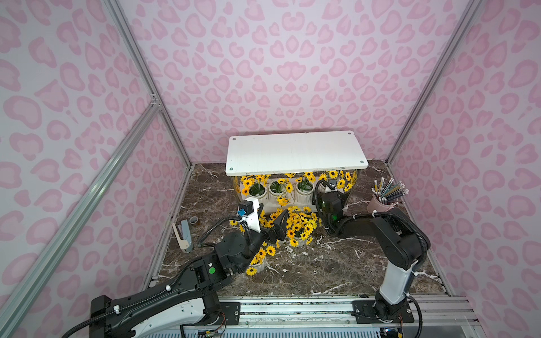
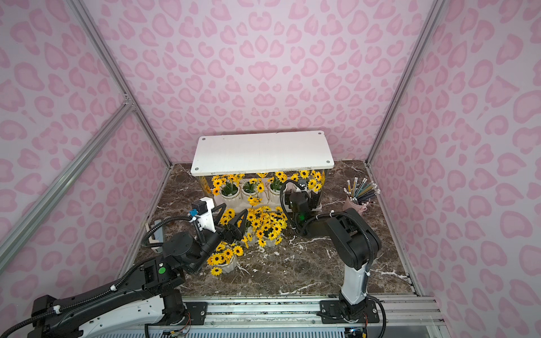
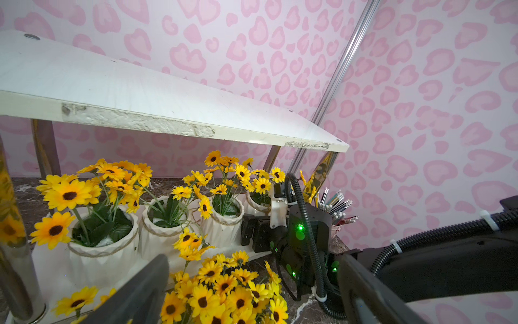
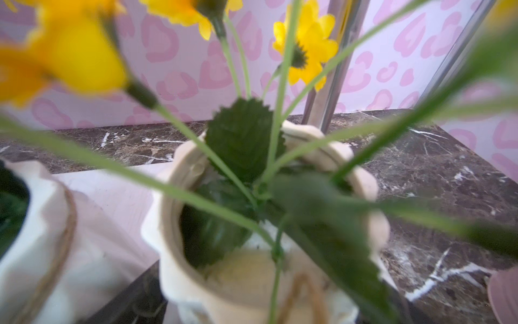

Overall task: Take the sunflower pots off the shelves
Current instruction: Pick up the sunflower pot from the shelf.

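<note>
The shelves (image 1: 295, 152) stand at the back, and the white top board is bare in both top views. Three sunflower pots (image 1: 277, 190) line the lower shelf, and a fourth (image 4: 252, 275) stands at its right end. My right gripper (image 4: 260, 305) reaches in under the top board and is open, with that fourth pot between its fingers. More sunflower pots (image 1: 298, 225) stand bunched on the marble in front of the shelves. One more pot (image 2: 225, 260) stands beside my left arm. My left gripper (image 3: 252, 297) is open over the bunched flowers (image 3: 224, 294), holding nothing.
A pink bucket of pencils (image 1: 380, 204) stands at the right, close to my right arm. A grey stapler-like tool (image 1: 184, 234) and a small grey cap (image 1: 193, 219) lie by the left wall. Chrome shelf legs (image 3: 16, 266) flank the lower shelf.
</note>
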{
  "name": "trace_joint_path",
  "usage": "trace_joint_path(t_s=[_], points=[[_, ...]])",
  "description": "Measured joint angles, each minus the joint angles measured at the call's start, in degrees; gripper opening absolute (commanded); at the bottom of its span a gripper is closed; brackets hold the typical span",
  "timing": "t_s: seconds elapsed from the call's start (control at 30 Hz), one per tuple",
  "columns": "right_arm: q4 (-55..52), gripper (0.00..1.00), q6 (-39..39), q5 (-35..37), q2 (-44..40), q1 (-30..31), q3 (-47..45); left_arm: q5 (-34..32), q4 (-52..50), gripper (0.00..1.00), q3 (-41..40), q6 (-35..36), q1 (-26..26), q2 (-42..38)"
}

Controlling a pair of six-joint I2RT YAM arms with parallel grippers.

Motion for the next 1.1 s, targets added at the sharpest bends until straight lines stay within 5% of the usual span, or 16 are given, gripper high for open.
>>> trace_joint_path(t_s=[1.1], points=[[-1.84,0.98,-0.37,-4.9,-0.2,-2.84,2.91,0.0,2.58,0.96,-0.02,1.9,0.0,0.46]])
